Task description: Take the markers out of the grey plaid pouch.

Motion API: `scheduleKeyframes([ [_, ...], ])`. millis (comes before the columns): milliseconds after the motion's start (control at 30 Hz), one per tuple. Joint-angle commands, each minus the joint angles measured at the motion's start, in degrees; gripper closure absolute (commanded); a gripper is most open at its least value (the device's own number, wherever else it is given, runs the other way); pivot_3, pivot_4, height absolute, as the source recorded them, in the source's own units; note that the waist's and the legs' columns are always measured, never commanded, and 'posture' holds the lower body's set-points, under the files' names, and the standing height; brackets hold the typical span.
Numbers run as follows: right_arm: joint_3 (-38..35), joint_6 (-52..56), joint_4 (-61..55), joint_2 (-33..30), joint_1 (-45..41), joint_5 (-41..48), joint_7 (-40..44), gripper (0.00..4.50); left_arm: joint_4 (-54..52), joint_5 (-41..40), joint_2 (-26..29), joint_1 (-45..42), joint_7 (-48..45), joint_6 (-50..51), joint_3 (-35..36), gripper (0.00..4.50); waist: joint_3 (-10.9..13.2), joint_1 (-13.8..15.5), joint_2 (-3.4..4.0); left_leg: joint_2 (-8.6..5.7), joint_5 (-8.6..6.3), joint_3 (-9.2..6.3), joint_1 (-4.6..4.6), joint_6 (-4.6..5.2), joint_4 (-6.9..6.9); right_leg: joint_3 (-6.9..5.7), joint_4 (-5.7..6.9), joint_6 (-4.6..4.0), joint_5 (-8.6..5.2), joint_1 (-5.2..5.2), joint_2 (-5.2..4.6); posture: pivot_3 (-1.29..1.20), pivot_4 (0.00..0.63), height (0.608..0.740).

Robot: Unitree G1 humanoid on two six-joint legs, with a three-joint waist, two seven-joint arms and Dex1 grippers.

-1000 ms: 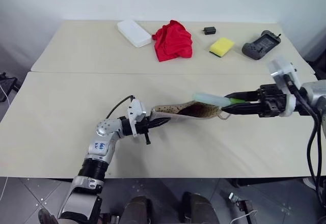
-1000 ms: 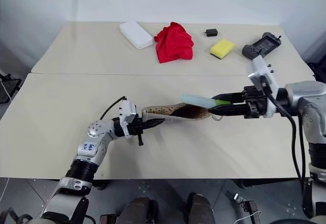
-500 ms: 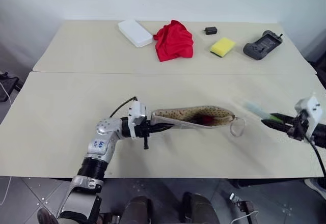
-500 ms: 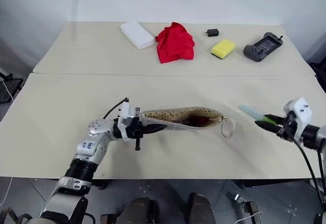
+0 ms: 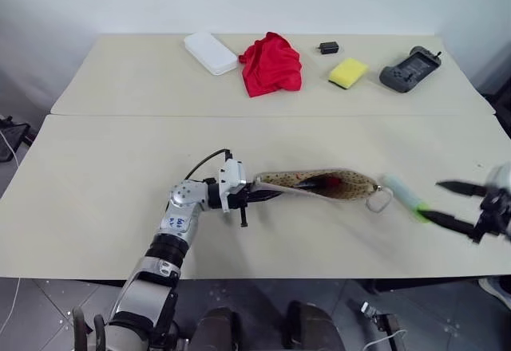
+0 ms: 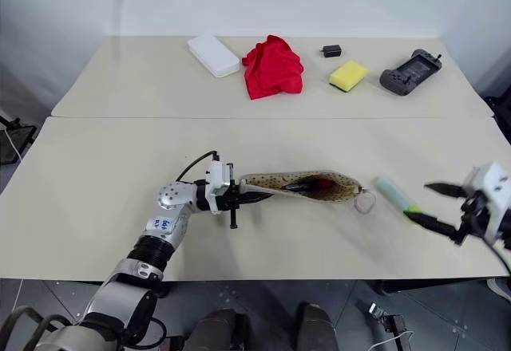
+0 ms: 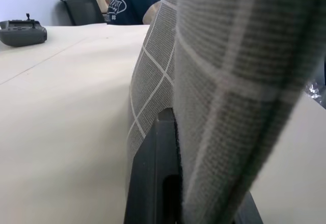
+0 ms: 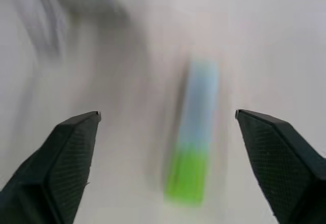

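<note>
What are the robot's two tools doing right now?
Left tool: shut on the grey plaid pouch.
Right tool: open, holding nothing; the light blue and green marker lies loose on the table just in front of it.

Bare desk (image 5: 104, 175) surface is lying open across the near left and along the front edge. The grey plaid pouch (image 5: 319, 185), clamped by the left claw (image 5: 267, 195), is occupying the near centre, its mouth gaping upward. A pale blue and green marker (image 5: 403, 199) is sitting just beside it, between the pouch and the spread right claw (image 5: 449, 201). The red cloth (image 5: 271, 64), white box (image 5: 210, 52), yellow sponge (image 5: 348, 72) and controller (image 5: 409, 69) are lining the far edge.
</note>
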Motion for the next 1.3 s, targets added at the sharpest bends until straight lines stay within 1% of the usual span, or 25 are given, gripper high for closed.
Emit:
scheduleKeyframes([
  [33, 0.3, 8.1, -11.9, -3.0, -4.6, 8.0, 0.4, 0.04, 2.0, -1.5, -1.3, -1.3, -1.7, -0.7, 1.1, 4.5, 0.0, 0.0, 0.0, 0.01, 0.0, -0.01, 0.0, 0.0, 0.01, 0.01, -0.01, -0.01, 0.01, 0.0, 0.0, 0.0, 0.15, 0.74],
  [100, 3.5, 13.0, -16.5, -3.6, -9.3, 11.1, -1.4, 0.43, 2.4, -1.9, -1.9, -1.6, -2.5, -0.5, 1.2, 4.5, 0.0, 0.0, -0.02, 0.04, -0.01, -0.06, -0.01, 0.01, 0.04, 0.0, -0.03, 0.0, 0.02, 0.01, -0.01, 0.0, 0.15, 0.74],
  [133, 5.4, 13.9, -18.2, -3.4, -11.1, 11.1, -2.2, 0.65, 2.4, -1.9, -2.1, -1.6, -3.0, -0.3, 1.2, 4.5, 0.0, 0.1, -0.03, 0.17, -0.01, -0.07, -0.03, 0.01, 0.04, 0.01, -0.07, 0.0, 0.04, 0.0, -0.02, 0.0, 0.15, 0.74],
  [167, 6.8, 14.9, -19.9, -3.2, -12.3, 11.4, -2.7, 0.96, 2.4, -1.8, -2.3, -1.5, -3.2, -0.2, 1.2, 4.5, 0.0, 0.2, -0.05, 0.24, -0.01, -0.09, -0.04, 0.02, 0.05, -0.02, -0.08, 0.0, 0.05, 0.01, -0.02, 0.0, 0.15, 0.74],
  [233, 9.6, 17.5, -24.3, -2.5, -14.3, 12.9, -4.2, 1.61, 2.0, -1.7, -2.5, -1.2, -3.3, 0.3, 1.3, 4.5, 0.0, 0.4, -0.06, 0.24, -0.02, -0.15, -0.1, 0.02, 0.06, -0.06, -0.11, 0.0, 0.05, 0.0, -0.03, 0.0, 0.15, 0.74],
  [267, 10.3, 19.1, -26.1, -2.2, -15.0, 14.3, -5.0, 2.04, 1.8, -1.6, -2.6, -1.0, -3.2, 0.4, 1.3, 4.5, 0.0, 0.4, -0.06, 0.23, -0.02, -0.16, -0.14, 0.03, 0.06, -0.09, -0.14, 0.01, 0.06, -0.01, -0.03, 0.0, 0.15, 0.74],
  [333, 11.0, 21.4, -28.5, -1.7, -15.9, 16.2, -6.4, 2.72, 1.5, -1.6, -2.7, -0.8, -3.3, 0.7, 1.3, 4.5, 0.0, 0.4, -0.06, 0.17, -0.04, -0.15, -0.19, 0.06, 0.06, -0.09, -0.17, 0.03, 0.07, -0.03, -0.03, 0.0, 0.15, 0.74],
  [433, 12.0, 21.3, -31.3, -0.2, -17.1, 17.3, -7.4, 3.73, 0.4, -1.7, -2.9, -0.2, -3.3, 2.0, 1.0, 4.5, 0.0, 0.4, -0.08, -0.04, -0.04, -0.15, -0.2, 0.07, 0.06, -0.1, -0.17, 0.05, 0.08, -0.02, -0.04, 0.0, 0.15, 0.74],
  [500, 13.0, 19.3, -32.6, -0.3, -16.1, 15.6, -6.0, 4.45, -0.6, -1.8, -3.1, 0.3, -3.4, 2.9, 0.8, 4.5, 0.0, 0.4, -0.07, -0.04, -0.04, -0.14, -0.2, 0.07, 0.07, -0.09, -0.16, 0.06, 0.08, -0.02, -0.04, 0.0, 0.15, 0.74],
  [567, 14.6, 15.1, -33.1, -0.4, -14.7, 12.1, -3.8, 4.48, -1.2, -1.9, -3.2, 0.6, -3.5, 3.6, 0.8, 4.5, 0.0, 0.4, -0.08, -0.05, -0.04, -0.14, -0.2, 0.07, 0.07, -0.09, -0.17, 0.06, 0.08, -0.02, -0.04, 0.0, 0.15, 0.74],
  [600, 15.7, 13.0, -32.9, 0.6, -14.7, 10.6, -3.9, 4.48, -1.5, -1.9, -3.3, 0.7, -3.8, 3.9, 0.6, 4.5, 0.0, 0.3, -0.09, -0.06, -0.05, -0.13, -0.2, 0.08, 0.07, -0.08, -0.17, 0.06, 0.08, -0.02, -0.03, 0.0, 0.15, 0.74],
  [667, 18.4, 12.4, -32.4, 2.1, -15.1, 8.4, -5.7, 4.48, -2.4, -2.0, -3.7, 0.7, -4.1, 4.9, 0.3, 4.5, 0.0, 0.2, -0.09, -0.06, -0.05, -0.1, -0.19, 0.08, 0.07, -0.08, -0.17, 0.07, 0.09, -0.01, -0.03, 0.0, 0.15, 0.74],
  [767, 21.8, 10.6, -31.2, 2.2, -14.9, 3.2, -6.8, 4.48, -3.0, -1.8, -4.2, 0.6, -4.2, 5.5, 0.2, 4.5, 0.0, 0.2, -0.09, -0.07, -0.05, -0.08, -0.19, 0.08, 0.08, -0.08, -0.14, 0.07, 0.09, -0.02, -0.03, 0.0, 0.15, 0.74],
  [867, 24.9, 10.5, -30.0, 2.6, -15.4, -1.8, -9.7, 4.48, -3.2, -1.7, -4.5, 0.5, -3.9, 5.7, 0.3, 4.5, 0.0, 0.2, -0.09, -0.08, -0.05, -0.04, -0.2, 0.08, 0.08, -0.08, -0.16, 0.08, 0.09, -0.02, -0.03, 0.0, 0.15, 0.74],
  [967, 27.5, 7.7, -28.7, 2.2, -15.0, -6.7, -10.0, 4.48, -3.5, -1.6, -4.5, 0.7, -3.9, 6.0, 0.3, 4.5, 0.0, 0.2, -0.09, -0.08, -0.04, -0.02, -0.19, 0.08, 0.08, -0.08, -0.15, 0.08, 0.09, -0.02, -0.02, 0.0, 0.15, 0.74],
  [1100, 30.6, 6.8, -26.6, 4.9, -16.4, -13.1, -14.8, 4.48, -4.8, -1.4, -4.6, 1.6, -3.7, 6.4, -0.2, 4.5, 0.0, 0.1, -0.09, -0.07, -0.04, 0.01, -0.19, 0.08, 0.07, -0.08, -0.15, 0.08, 0.09, -0.03, -0.01, 0.0, 0.15, 0.74],
  [1300, 37.5, 2.4, -24.3, 8.0, -19.6, -23.7, -18.0, 4.48, -5.4, -1.5, -4.6, 1.8, -3.6, 7.3, -0.8, 4.5, 0.0, 0.0, -0.08, -0.07, -0.04, 0.04, -0.19, 0.07, 0.07, -0.08, -0.14, 0.08, 0.09, -0.03, -0.01, 0.0, 0.15, 0.74],
])
